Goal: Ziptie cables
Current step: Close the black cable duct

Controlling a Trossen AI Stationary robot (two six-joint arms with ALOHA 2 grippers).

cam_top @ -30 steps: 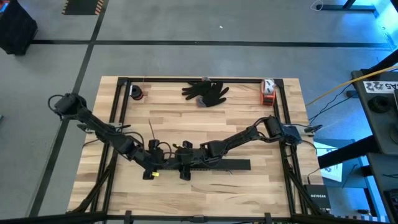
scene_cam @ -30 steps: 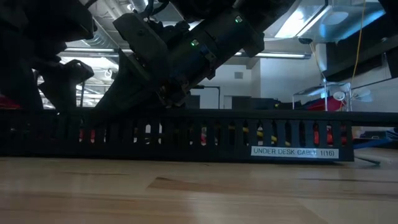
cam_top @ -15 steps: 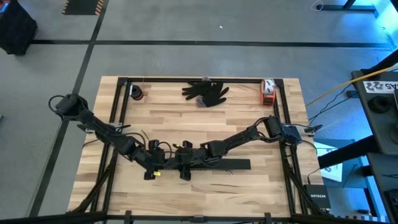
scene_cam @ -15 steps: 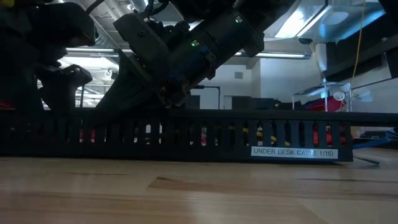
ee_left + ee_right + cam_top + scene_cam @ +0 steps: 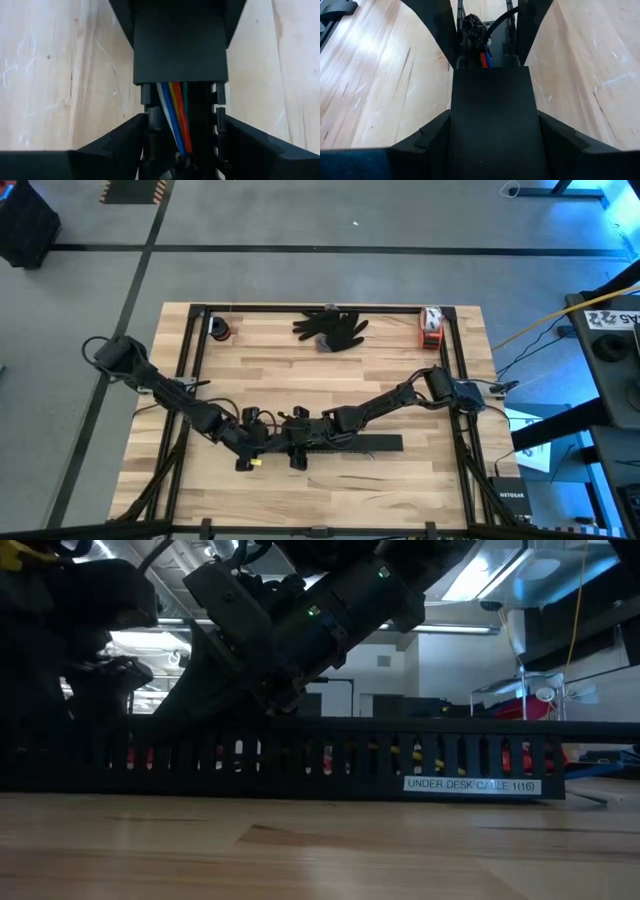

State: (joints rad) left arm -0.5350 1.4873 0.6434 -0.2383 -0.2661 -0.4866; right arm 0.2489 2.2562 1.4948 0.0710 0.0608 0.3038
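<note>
The cables are kept inside the black channel on the table, straddled by the wide-spread left fingers and right fingers, apparently to steady it for tying.

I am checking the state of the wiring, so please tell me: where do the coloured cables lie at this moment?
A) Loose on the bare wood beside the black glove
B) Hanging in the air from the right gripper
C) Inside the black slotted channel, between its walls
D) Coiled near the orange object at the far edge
C: the left wrist view shows the coloured cables running along inside the black slotted channel, between its toothed walls, partly under a dark cover.
</note>
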